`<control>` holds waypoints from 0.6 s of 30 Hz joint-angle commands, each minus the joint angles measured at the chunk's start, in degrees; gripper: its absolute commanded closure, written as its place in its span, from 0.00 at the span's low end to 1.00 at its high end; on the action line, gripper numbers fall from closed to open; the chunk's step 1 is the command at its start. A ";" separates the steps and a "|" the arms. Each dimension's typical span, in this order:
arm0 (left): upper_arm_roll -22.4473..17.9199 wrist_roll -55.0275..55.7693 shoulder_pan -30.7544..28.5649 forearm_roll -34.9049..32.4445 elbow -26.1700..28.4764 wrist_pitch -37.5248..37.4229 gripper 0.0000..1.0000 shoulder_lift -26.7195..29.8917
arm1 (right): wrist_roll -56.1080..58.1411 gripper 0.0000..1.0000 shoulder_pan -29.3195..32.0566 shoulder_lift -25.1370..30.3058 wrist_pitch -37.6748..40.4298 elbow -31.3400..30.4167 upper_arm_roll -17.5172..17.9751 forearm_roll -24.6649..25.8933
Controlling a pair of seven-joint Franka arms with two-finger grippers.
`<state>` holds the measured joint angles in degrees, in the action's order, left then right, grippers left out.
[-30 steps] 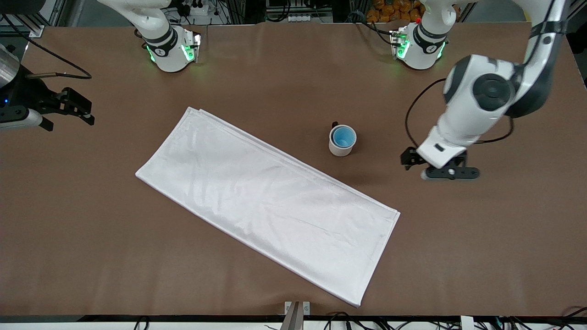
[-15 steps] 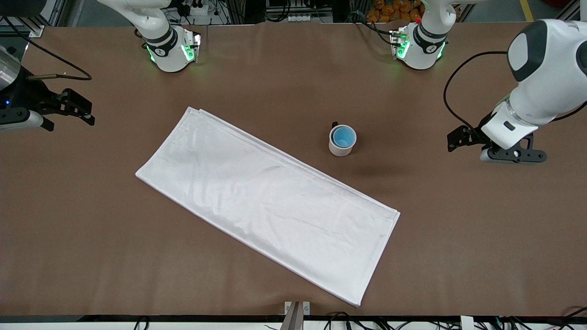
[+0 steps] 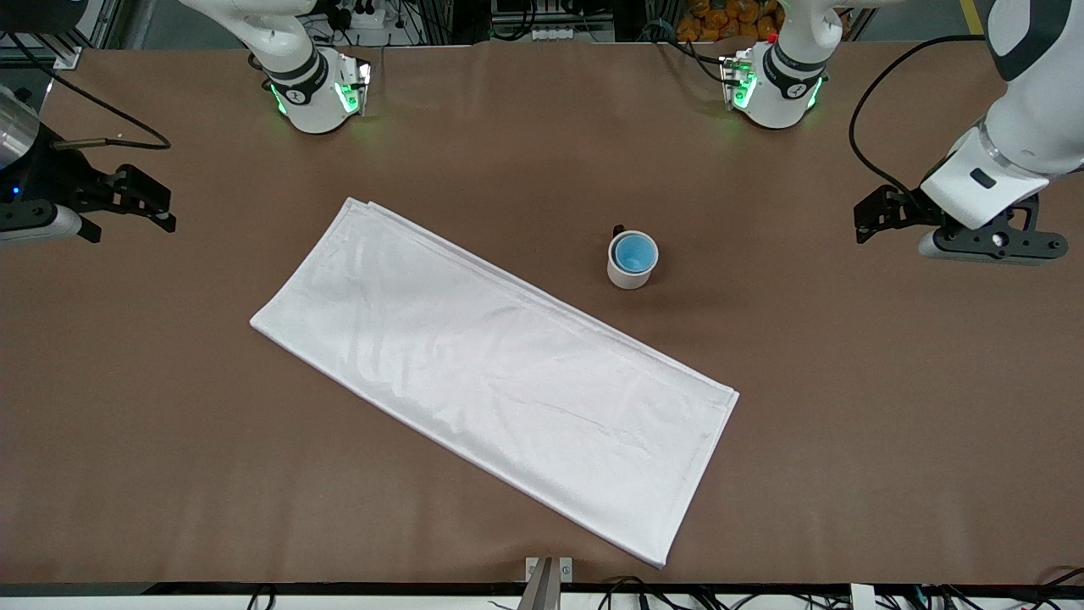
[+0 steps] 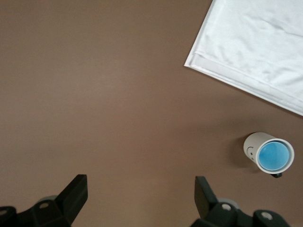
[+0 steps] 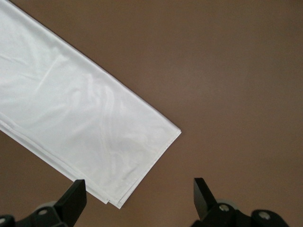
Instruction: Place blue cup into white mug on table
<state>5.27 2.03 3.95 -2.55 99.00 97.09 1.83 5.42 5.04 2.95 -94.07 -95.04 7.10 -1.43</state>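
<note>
The small round bright-blue cup [image 3: 634, 252] shows only its rim and inside; its wall is hidden within the small white cylindrical mug [image 3: 627, 273], whose dark handle [image 3: 618, 230], at twelve o'clock, barely shows.

The blue cup [image 3: 634, 252] sits inside the white mug [image 3: 630, 269] on the table [image 3: 847, 407], just beside the long edge of a white cloth [image 3: 491, 373]. The left gripper [image 3: 987, 246] hangs over the table's left-arm end; the right gripper [image 3: 135, 203] hangs over the right-arm end.
</note>
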 commanded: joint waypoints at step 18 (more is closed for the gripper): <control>0.26 -0.27 -0.26 2.46 -5.66 -2.35 0.00 -2.19 | 0.82 0.00 0.50 0.91 -1.20 -0.94 -0.34 -0.68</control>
<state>5.47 2.02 3.96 -2.04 95.34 96.40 0.50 5.42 5.11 2.95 -94.59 -95.04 6.98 -1.43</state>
